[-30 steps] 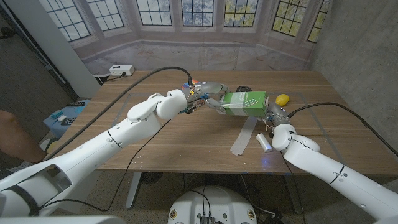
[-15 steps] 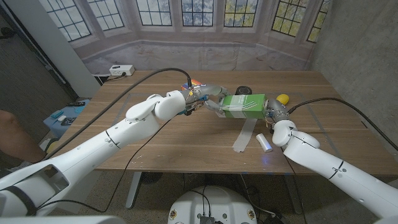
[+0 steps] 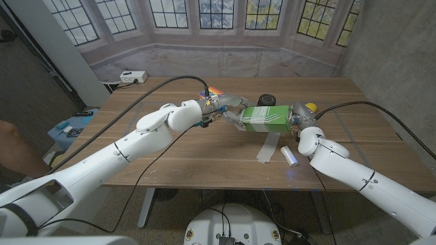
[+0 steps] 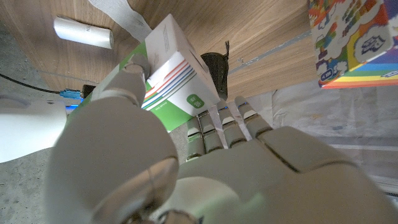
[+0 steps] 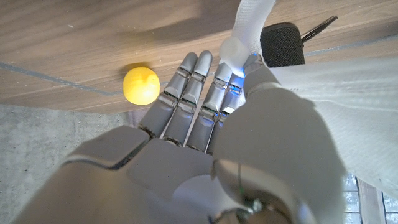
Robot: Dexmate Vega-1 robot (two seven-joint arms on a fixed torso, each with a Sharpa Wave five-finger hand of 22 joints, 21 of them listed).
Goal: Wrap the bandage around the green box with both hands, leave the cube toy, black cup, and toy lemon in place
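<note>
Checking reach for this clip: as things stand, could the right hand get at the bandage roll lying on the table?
Probably yes, but perhaps not freely. The bandage roll lies in the open beside the right forearm, with nothing over it. The right hand, though, is up at the green box, and I cannot tell whether it is holding the bandage strip; if it is, it would have to let go first.

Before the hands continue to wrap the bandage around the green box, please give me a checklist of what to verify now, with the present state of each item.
1. Left hand holds the green box: ok, fingers on its end in the left wrist view.
2. Right hand grips the bandage strip: cannot tell, contact is hidden.
3. Bandage attached to the box: ok, the strip hangs from it down to the table; the roll lies beside.
4. Toy lemon undisturbed: ok, though close to the right hand.
5. Black cup undisturbed: ok, behind the box.
6. Cube toy undisturbed: ok.
</note>
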